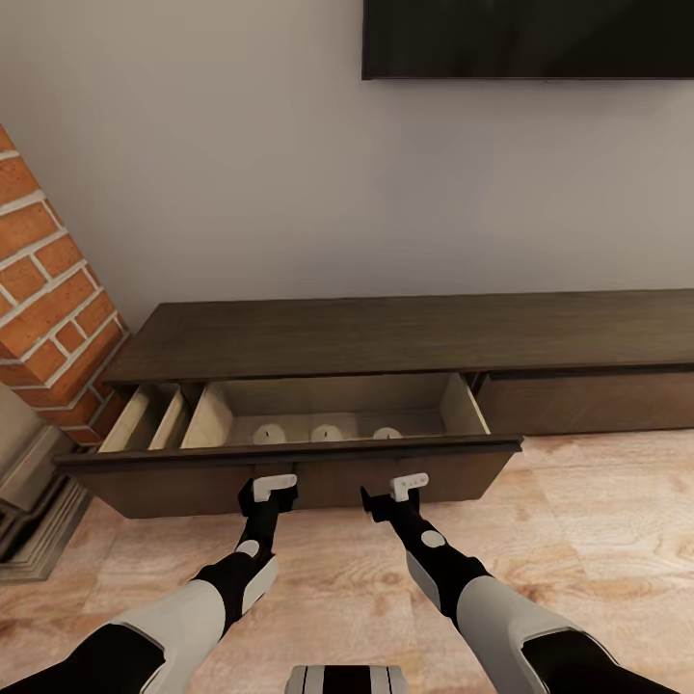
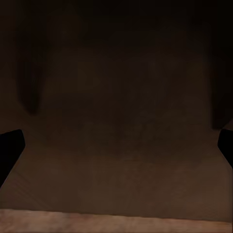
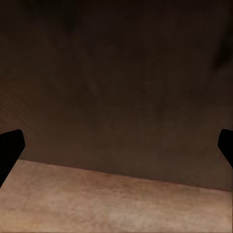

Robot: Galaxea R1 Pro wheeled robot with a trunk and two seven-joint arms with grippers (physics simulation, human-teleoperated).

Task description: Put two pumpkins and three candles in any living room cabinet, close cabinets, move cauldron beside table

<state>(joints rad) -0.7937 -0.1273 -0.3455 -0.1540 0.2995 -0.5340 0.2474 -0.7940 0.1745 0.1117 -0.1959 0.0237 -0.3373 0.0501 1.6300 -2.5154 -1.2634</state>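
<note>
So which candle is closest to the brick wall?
The left candle of the three in the open drawer. The middle candle and right candle sit farther from the brick wall.

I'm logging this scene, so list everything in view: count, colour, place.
Short beige candles: three, in a row inside the open drawer.
Long low dark brown wooden cabinet: one, against the wall; its wide drawer is pulled out.
Black flat screen: one, on the pale wall above the cabinet.
Red brick column: one, left of the cabinet.
Light wooden floor: in front of the cabinet.
Left hand: black and white, open, close against the drawer front.
Right hand: black and white, open, close against the drawer front.
</note>
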